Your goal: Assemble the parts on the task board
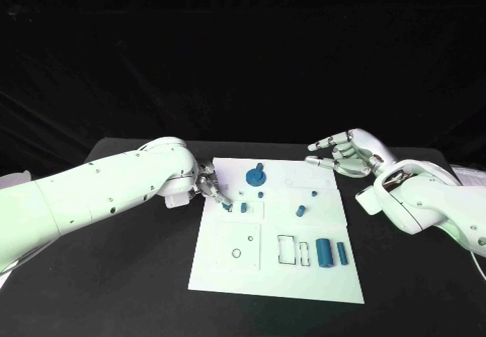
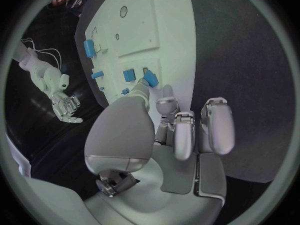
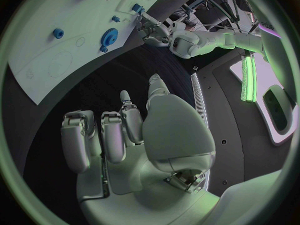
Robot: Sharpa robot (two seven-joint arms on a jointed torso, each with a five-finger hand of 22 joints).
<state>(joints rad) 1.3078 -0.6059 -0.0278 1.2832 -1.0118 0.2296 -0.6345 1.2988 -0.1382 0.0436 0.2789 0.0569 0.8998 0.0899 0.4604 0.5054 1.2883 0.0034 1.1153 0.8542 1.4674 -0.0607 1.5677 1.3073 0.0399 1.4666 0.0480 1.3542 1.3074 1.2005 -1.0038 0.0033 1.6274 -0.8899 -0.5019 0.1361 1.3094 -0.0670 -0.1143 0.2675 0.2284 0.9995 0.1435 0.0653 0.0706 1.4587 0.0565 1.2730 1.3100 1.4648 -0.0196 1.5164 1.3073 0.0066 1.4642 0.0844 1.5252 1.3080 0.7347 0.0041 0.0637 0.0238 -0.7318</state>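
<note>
My left hand point(image 1: 210, 187) sits at the board's point(image 1: 304, 281) left edge, fingertips down on a small blue part point(image 1: 226, 206). In the left wrist view the thumb point(image 2: 139, 96) and a fingertip point(image 2: 167, 91) close on this part point(image 2: 150, 78), so I judge it pinched, though the contact is small and partly hidden. The part lies right at my fingertips, just over the board's edge, and seems to stand with its long axis running away from my palm.

Next to it on the board sits another small blue piece point(image 1: 244, 207), and between the two a marked slot. That is the relation that matters: the target lies right at my left fingertips, beside the part, so the move is a short carry inward, keeping the part upright.

My right hand point(image 1: 345, 154) hovers off the board's far right corner, fingers apart and curled loosely, holding nothing. It is well apart from the part, so the left hand is clearly the nearer one.

Other pieces lie about: a gear point(image 1: 256, 174) near the far edge and two cylinders point(image 1: 324, 253) toward the near right.
</note>
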